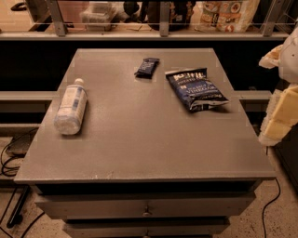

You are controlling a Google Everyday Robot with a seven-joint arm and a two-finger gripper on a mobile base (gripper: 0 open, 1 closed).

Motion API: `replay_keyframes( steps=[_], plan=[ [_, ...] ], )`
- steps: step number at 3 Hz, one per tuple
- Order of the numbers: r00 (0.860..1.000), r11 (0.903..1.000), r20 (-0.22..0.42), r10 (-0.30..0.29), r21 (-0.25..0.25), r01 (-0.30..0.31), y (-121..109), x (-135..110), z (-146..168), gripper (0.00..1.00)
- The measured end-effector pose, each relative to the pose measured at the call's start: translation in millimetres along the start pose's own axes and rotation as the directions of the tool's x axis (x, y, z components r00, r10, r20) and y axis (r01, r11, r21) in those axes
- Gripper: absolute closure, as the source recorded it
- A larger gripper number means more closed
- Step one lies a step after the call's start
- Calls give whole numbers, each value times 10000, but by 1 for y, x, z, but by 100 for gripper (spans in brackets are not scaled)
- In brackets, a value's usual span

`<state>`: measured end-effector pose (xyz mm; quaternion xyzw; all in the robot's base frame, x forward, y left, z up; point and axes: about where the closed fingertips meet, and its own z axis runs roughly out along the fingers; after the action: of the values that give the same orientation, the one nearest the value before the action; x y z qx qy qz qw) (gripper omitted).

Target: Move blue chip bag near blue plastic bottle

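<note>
The blue chip bag is dark navy with white lettering and lies flat on the right rear part of the grey table. The blue plastic bottle, clear with a pale blue label and a white cap, lies on its side near the table's left edge, cap pointing away. My gripper shows only as pale, cream-coloured arm parts at the right edge of the view. It is beside the table's right edge, to the right of the chip bag and apart from it. It holds nothing that I can see.
A small dark bar-like wrapper lies at the rear centre, left of the chip bag. A shelf with packaged goods runs behind the table. Cables lie on the floor at the left. Drawers sit under the tabletop.
</note>
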<state>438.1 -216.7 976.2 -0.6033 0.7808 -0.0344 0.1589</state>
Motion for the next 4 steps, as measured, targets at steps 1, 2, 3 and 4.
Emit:
replay_keyframes(
  steps=[1,2,3,4],
  plan=[
    [10000,10000,16,5,49,-5,0,0,-1,0],
    [9956,9994,932,-49,342,17,-9,-6,1,0],
    [9650,9958,2616,-152,913,-91,-41,-31,17,0],
    [9505,9921,3108,-12,1200,-380,-72,-48,37,0]
  ],
)
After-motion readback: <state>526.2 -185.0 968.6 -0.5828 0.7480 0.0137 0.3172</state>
